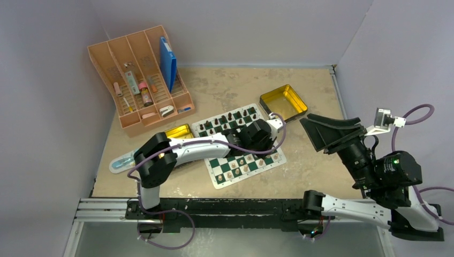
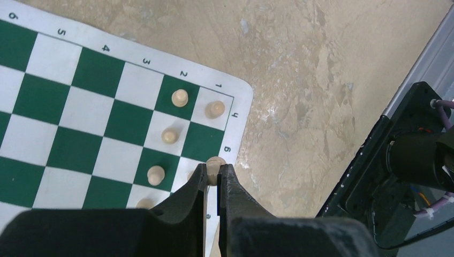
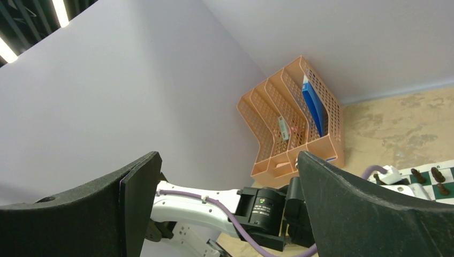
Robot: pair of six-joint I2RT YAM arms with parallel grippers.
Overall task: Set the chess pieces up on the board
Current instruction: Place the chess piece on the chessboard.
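Left tool (image 2: 213, 174) is pinching a tan chess piece (image 2: 216, 162) over the board (image 2: 242, 101) edge. Seemingly light, rigid, tippy, it is needing a low stem hold; right tool (image 3: 227, 160) is gaping.

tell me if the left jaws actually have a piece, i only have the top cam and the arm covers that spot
observer: yes, the left wrist view shows the left jaws shut on a light chess piece, only its head showing.
operator: where on the board is it
observer: at the white border of the board, by the first row, just short of the corner piece that stands on the corner square.
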